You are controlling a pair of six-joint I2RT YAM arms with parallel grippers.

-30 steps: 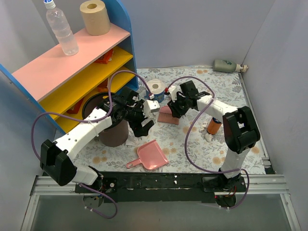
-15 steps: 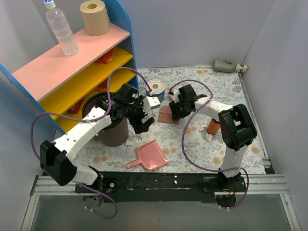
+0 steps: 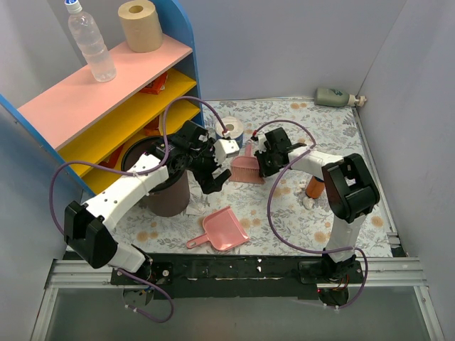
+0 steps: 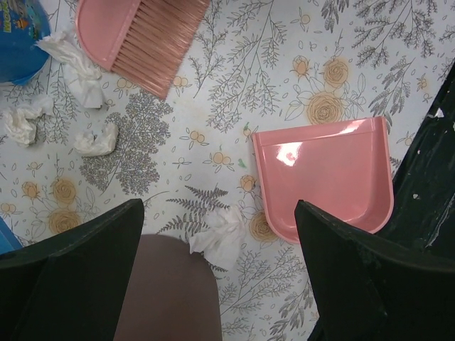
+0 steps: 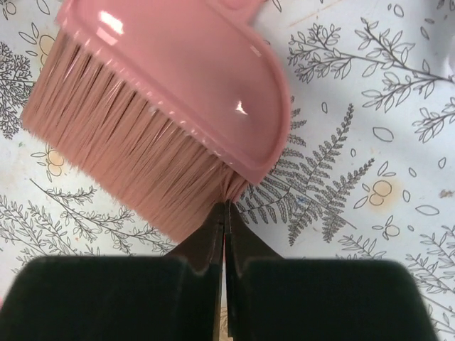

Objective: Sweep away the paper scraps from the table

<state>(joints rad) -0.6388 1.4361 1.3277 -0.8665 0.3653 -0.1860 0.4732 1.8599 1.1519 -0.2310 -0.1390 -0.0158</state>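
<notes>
Right claw (image 5: 226, 217), jaws pressed together, touches the bristles of the pink plastic hand brush (image 5: 178, 78); left claw (image 4: 217, 213) hangs open. Crumpled white paper scraps (image 4: 94, 139) lie upper left in the left wrist view, on the floral-cloth table (image 4: 284, 42). Gripping the brush firmly by its handle seems wise.

Pink dustpan (image 4: 323, 177) lies apart from brush (image 4: 142, 32) (also pink).

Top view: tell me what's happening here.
The right hand is shut, its tips pinching a few bristles of the pink brush. The left hand hangs open above the table, looking down on the pink dustpan. The paper scraps lie unswept near the brush.
</notes>
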